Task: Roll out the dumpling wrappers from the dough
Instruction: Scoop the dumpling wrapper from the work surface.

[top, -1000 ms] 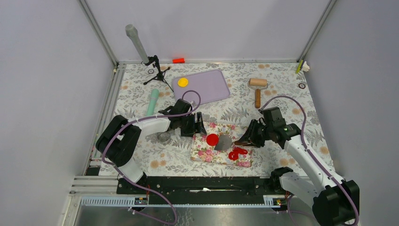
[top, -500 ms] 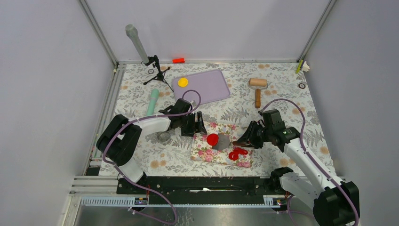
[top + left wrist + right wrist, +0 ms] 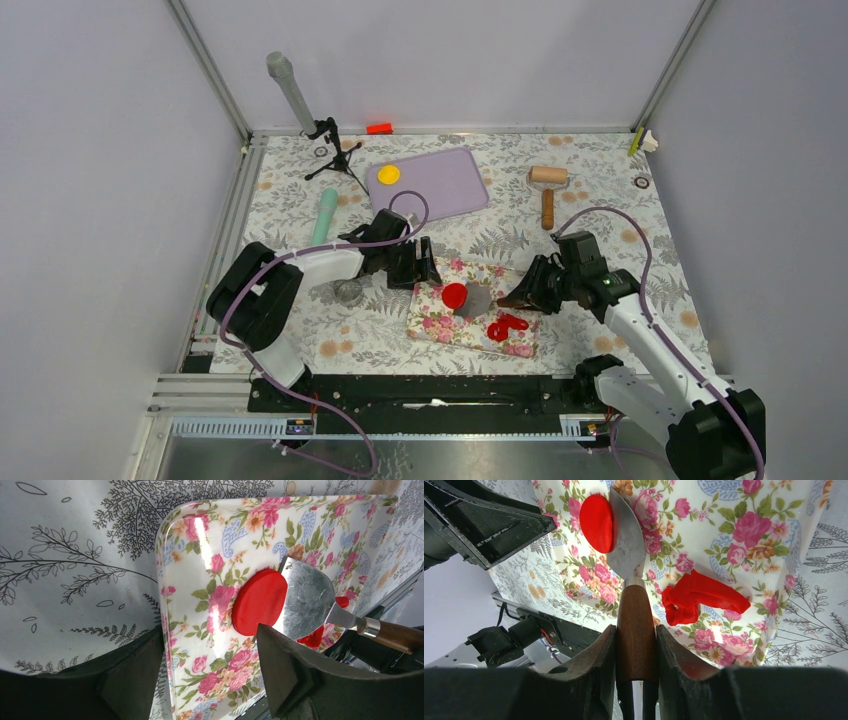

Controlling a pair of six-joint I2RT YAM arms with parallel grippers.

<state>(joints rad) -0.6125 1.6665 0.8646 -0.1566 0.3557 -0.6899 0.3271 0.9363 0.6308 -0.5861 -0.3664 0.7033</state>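
A bright red round wrapper [image 3: 453,295] [image 3: 259,601] [image 3: 596,516] lies flat on the floral tray [image 3: 432,322]. My right gripper [image 3: 535,290] [image 3: 635,630] is shut on the wooden handle of a spatula [image 3: 635,615]. The spatula's metal blade [image 3: 476,301] [image 3: 306,600] meets the disc's right side. Whether it is under the disc I cannot tell. Ragged red dough scraps [image 3: 505,325] [image 3: 701,597] lie on the tray's near right part. My left gripper [image 3: 420,265] [image 3: 210,640] is open and straddles the tray's left edge. A yellow wrapper [image 3: 389,174] rests on the purple mat [image 3: 440,185].
A wooden roller [image 3: 548,185] lies at the back right. A green tool [image 3: 324,215] and a small black tripod [image 3: 335,150] are at the back left. A round metal cutter [image 3: 348,291] sits under my left arm. A red-orange block [image 3: 379,128] lies by the back wall.
My right arm's wrist has shifted very slightly. The spatula blade stays against the red disc, and the left gripper has not moved.
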